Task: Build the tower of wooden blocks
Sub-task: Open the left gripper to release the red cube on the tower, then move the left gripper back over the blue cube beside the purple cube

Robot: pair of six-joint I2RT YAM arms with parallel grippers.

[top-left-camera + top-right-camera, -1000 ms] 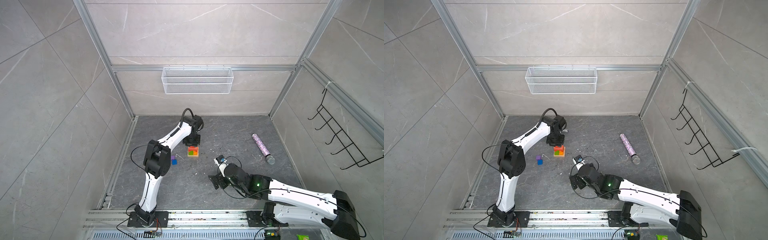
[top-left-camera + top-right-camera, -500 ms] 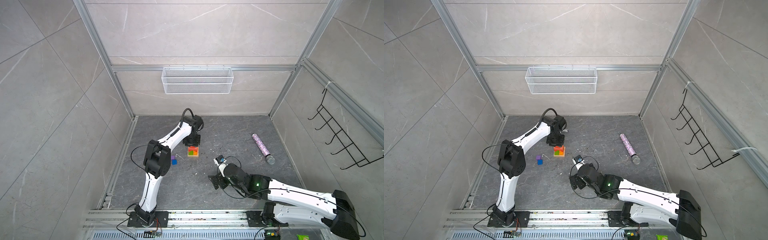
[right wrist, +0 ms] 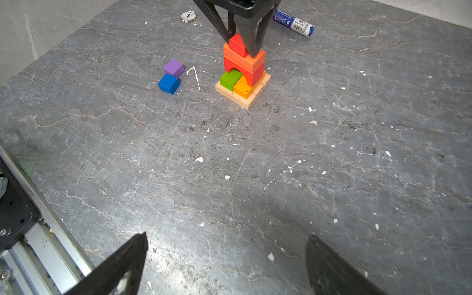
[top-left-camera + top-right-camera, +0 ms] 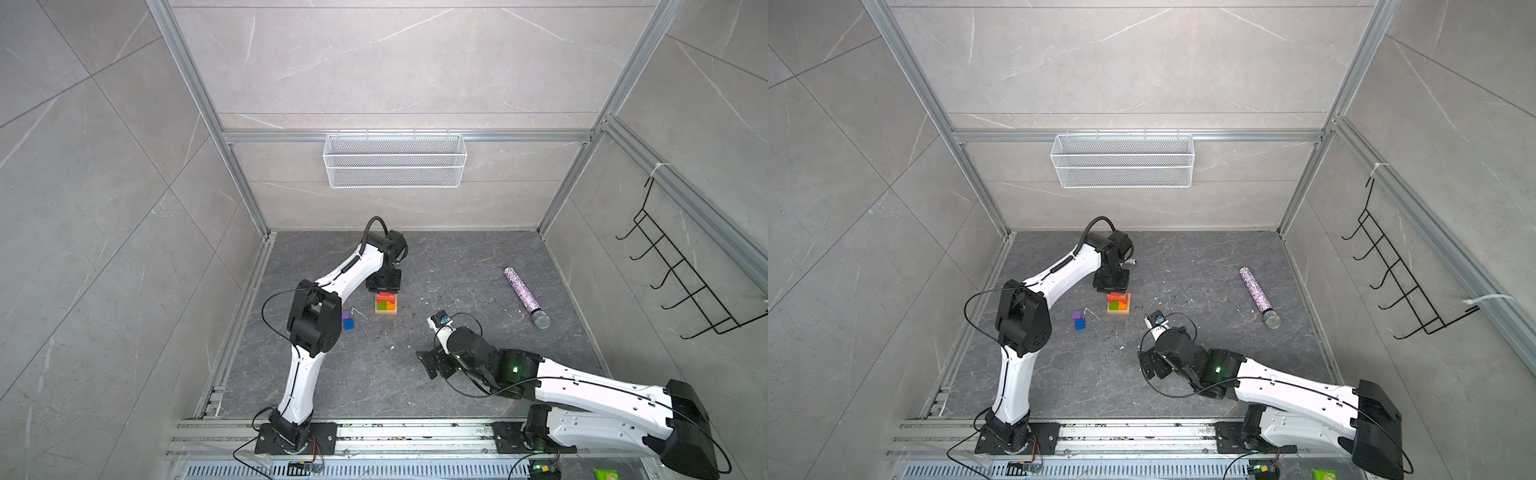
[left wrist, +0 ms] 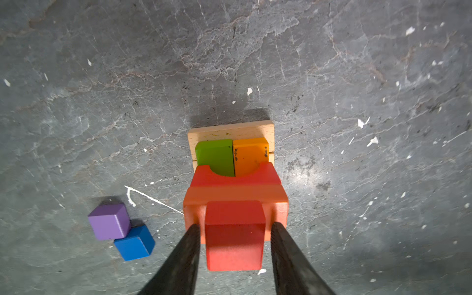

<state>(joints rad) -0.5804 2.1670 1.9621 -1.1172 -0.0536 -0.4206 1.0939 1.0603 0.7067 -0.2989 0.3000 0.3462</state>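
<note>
The tower stands mid-floor: a tan base, green and orange blocks, a red arch, an orange oblong, and a small red cube on top. It also shows in both top views. My left gripper straddles the red cube from above, open, with a thin gap on each side of it. A purple cube and a blue cube lie touching on the floor beside the tower. My right gripper hangs wide open over bare floor, well away from the tower.
A glittery microphone lies at the right of the floor. A blue marker pen and a white chip lie behind the tower. A wire basket hangs on the back wall and a hook rack on the right wall.
The left jaws have parted off the red cube, which stays on top of the tower. Neither arm has visibly shifted.
</note>
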